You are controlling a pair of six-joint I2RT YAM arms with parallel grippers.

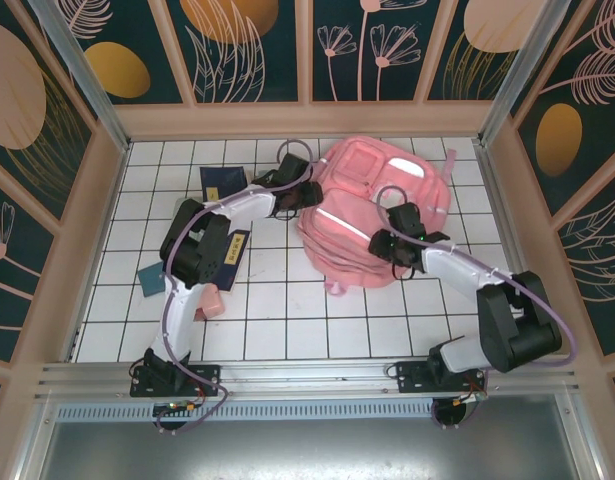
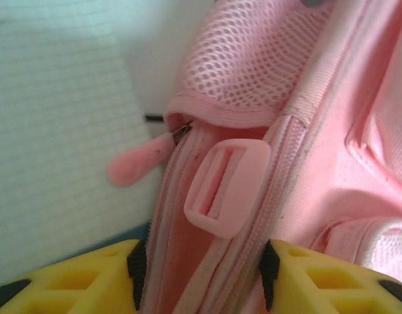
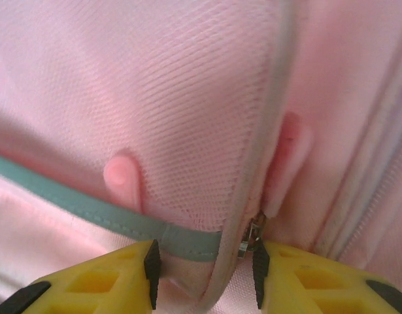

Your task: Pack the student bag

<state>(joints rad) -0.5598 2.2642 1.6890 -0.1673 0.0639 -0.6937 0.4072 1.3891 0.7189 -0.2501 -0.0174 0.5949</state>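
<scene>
The student bag [image 1: 372, 215], a big soft pink backpack, lies at the back middle of the tiled table. My left gripper [image 1: 290, 203] is at its left edge. In the left wrist view the gripper [image 2: 202, 268] has the bag's zippered seam between its jaws, both black pads against the fabric, with a pink buckle [image 2: 227, 190] just ahead and a pink zipper pull [image 2: 138, 163] to the left. My right gripper [image 1: 387, 245] is at the bag's near right side. Its wrist view shows the gripper [image 3: 204, 265] pinching a mesh fold with a grey-green strip [image 3: 89, 206], beside a metal zipper slider [image 3: 251, 234].
A dark blue book [image 1: 222, 183] lies left of the bag, and another dark book [image 1: 232, 250] sits under the left arm. A teal item [image 1: 150, 278] and a small pink box [image 1: 213, 303] are at the near left. Wooden walls [image 1: 107, 200] ring the table.
</scene>
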